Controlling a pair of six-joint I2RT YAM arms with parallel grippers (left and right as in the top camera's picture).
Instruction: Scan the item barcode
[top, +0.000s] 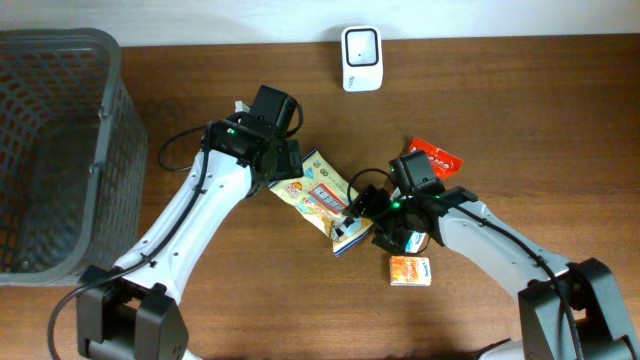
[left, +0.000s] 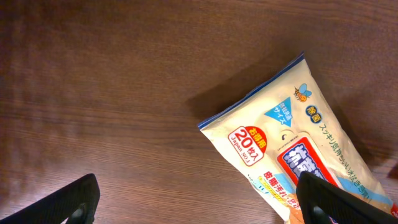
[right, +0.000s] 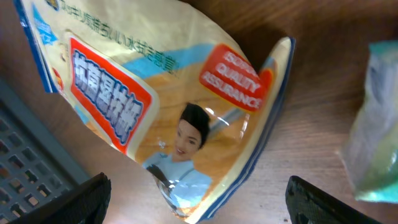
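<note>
Red "20" badge (left: 247, 144) and red "QUALITY ASSURANCE" badge (right: 233, 78), both on the wipes packet (left: 292, 118)

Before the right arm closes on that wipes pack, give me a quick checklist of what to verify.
1. Right gripper open wide: ok.
2. End of the wipes pack sits between its fingers: ok.
3. Left gripper open, holding nothing: ok.
4. Barcode facing up: cannot tell, only the printed front shows.
5. Scanner standing unobstructed at the far edge: ok.
6. Orange box apart from the pack: ok.
</note>
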